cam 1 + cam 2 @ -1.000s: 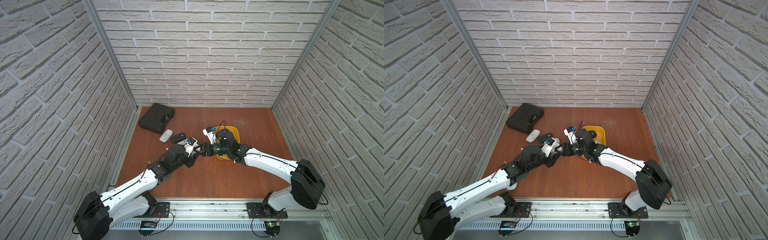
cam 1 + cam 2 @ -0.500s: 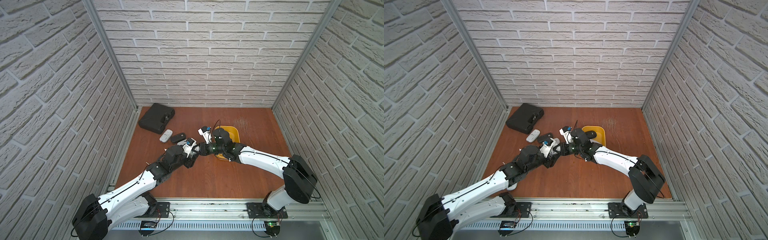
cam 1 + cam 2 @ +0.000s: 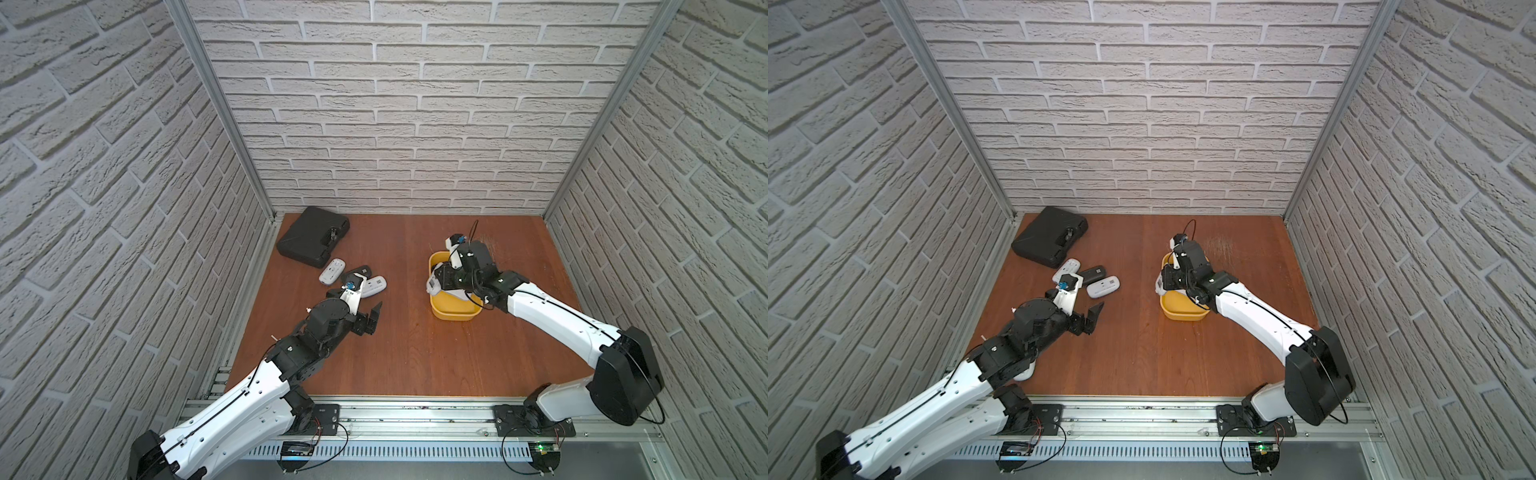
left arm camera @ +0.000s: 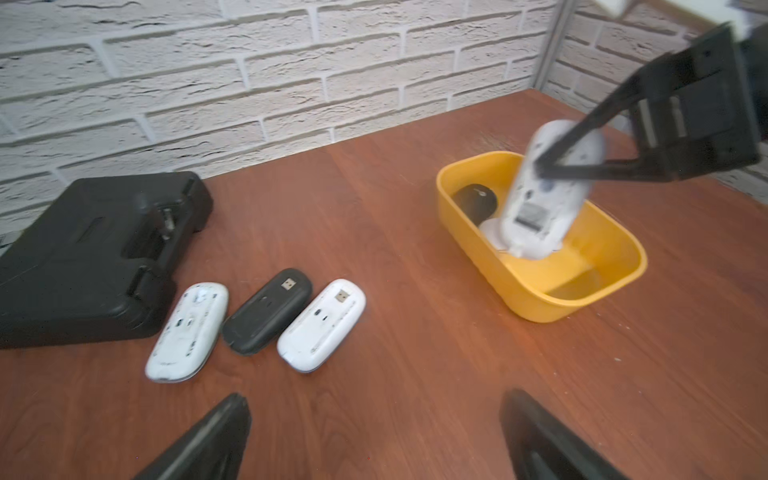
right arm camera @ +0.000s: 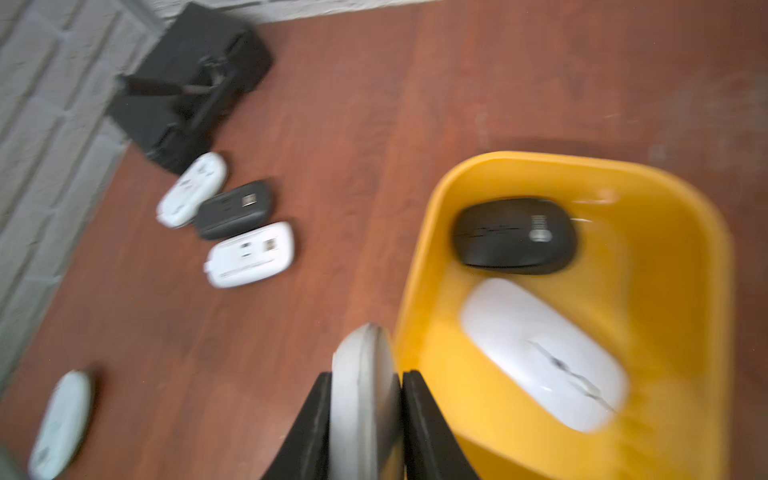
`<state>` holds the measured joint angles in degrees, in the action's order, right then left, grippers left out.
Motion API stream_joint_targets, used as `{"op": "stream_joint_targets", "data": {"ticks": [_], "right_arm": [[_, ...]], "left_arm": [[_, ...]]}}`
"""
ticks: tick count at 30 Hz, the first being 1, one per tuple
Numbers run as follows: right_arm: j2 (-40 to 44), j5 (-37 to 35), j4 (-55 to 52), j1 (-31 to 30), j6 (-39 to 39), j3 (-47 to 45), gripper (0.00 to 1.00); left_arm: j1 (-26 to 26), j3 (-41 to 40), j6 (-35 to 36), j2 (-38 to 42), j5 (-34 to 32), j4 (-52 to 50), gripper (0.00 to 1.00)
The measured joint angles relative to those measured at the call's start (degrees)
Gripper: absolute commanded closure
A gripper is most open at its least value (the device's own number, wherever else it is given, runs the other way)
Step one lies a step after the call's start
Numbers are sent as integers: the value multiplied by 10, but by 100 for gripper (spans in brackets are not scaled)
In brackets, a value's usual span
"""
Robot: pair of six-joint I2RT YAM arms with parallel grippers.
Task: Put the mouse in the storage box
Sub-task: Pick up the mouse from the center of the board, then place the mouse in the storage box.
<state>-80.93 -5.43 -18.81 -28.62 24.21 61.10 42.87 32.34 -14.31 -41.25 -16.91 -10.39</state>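
The mouse (image 5: 362, 419), a white one, is pinched tight in the right claw (image 5: 365, 374). The two black fingers (image 5: 316, 415) press on its flat sides, so it stands on its thin edge. It is up in the air, right at the rim of the storage box (image 5: 561, 160), on the side that faces the other mice. From the left wrist view it tilts steeply over the yellow tub, with its bottom side showing. I cannot tell if its low end touches anything.

Two mice lie inside the storage box. A round black mouse (image 5: 515, 237) sits at the end near the back wall. A big white mouse (image 5: 540, 353) lies just beside it.

The left claw (image 4: 374, 399) is spread wide apart and holds nothing. It hangs well above the wooden table (image 3: 415, 353), near a row of three mice. All three lie upside down and close together: a scuffed white mouse (image 4: 189, 332), a flat black mouse (image 4: 268, 311) and a clean white mouse (image 4: 322, 326). The scuffed one is just beside the black hard case (image 4: 83, 257), which lies in the back corner.

A blurry white thing (image 5: 62, 419), shaped like a mouse, lies by itself on the table.
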Motion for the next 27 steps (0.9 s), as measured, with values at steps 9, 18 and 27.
{"op": "stream_joint_targets", "data": {"ticks": [9,18,27], "right_arm": [[-2,-147,-82,-1,-41,-7,83],[-70,-161,-79,-2,-40,-27,84],[-115,-194,-48,-4,-39,-22,84]], "left_arm": [[-38,-5,-29,-28,-32,-17,2],[-70,-24,-51,-43,-4,-29,2],[-74,-30,-55,-43,10,-29,2]]}}
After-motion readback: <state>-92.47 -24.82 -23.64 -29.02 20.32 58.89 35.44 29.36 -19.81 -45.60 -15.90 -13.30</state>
